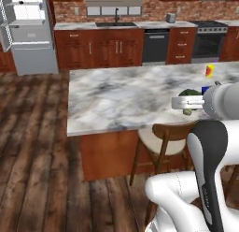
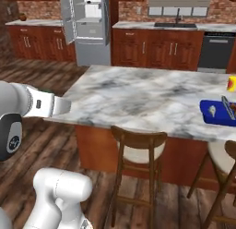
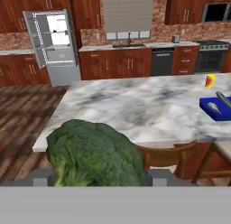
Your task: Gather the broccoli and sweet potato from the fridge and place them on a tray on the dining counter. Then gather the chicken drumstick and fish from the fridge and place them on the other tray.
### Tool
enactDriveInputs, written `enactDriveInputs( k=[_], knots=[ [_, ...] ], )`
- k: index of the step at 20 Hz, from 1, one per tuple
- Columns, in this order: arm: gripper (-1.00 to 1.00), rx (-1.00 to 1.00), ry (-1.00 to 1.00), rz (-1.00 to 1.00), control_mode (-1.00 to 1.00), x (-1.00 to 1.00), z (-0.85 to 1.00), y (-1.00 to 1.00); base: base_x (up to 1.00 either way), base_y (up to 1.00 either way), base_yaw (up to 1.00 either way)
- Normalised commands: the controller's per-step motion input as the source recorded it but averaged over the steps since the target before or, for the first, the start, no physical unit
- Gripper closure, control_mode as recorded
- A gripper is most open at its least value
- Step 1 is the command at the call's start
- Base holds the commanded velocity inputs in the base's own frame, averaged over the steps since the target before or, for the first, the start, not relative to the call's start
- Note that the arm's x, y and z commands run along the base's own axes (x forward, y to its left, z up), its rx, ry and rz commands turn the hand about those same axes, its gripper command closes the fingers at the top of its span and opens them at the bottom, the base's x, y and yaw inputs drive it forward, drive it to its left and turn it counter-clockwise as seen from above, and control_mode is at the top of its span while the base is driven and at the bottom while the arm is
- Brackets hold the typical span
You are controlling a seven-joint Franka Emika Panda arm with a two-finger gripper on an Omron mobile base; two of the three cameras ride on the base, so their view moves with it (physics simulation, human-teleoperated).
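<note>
The gripper [image 3: 97,179] stands wide, with its two fingers clamped against opposite sides of the broccoli [image 3: 92,155], which sits between them and fills the lower middle of the hand view. In the left base view the broccoli [image 1: 188,93] shows as a dark green mass at the end of the arm, just over the right part of the dining counter [image 1: 121,95]. The counter is a marble-topped island with wooden sides; a wooden stool [image 1: 163,142] with a pale seat stands against its near edge. A blue tray [image 2: 216,112] rests on the counter toward its right end, and a grey item, possibly a fish, lies in it; the identity cannot be confirmed. A small yellow and red object [image 2: 232,84] stands on the counter beyond the tray, apart from it. The broccoli is well apart from the tray. Across the wooden floor, the fridge [image 3: 52,47] stands against the far wall at the left with its door open, and white shelves are visible inside. To its right runs a row of wooden cabinets with a sink [image 1: 115,24], a dishwasher [image 1: 155,46] and a stove [image 1: 209,41].
</note>
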Motion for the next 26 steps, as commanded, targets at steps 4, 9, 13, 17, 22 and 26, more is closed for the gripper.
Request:
enactDriveInputs(
  k=[4, 9, 13, 17, 22, 26],
  knots=[
    [1.00, 0.00, 0.00, 0.00, 1.00, 0.00, 0.00, 0.00, -0.11, -1.00, 0.02],
    [1.00, 0.00, 0.00, 0.00, 1.00, 0.00, 0.00, 0.00, -0.15, -1.00, 0.01],
    [1.00, 0.00, 0.00, 0.00, 1.00, 0.00, 0.00, 0.00, -0.11, -1.00, 0.00],
    [1.00, 0.00, 0.00, 0.00, 1.00, 0.00, 0.00, 0.00, -0.07, -1.00, 0.00],
    [1.00, 0.00, 0.00, 0.00, 1.00, 0.00, 0.00, 0.00, -0.04, -1.00, 0.00],
    [1.00, 0.00, 0.00, 0.00, 1.00, 0.00, 0.00, 0.00, -0.10, -1.00, 0.00]
  ],
)
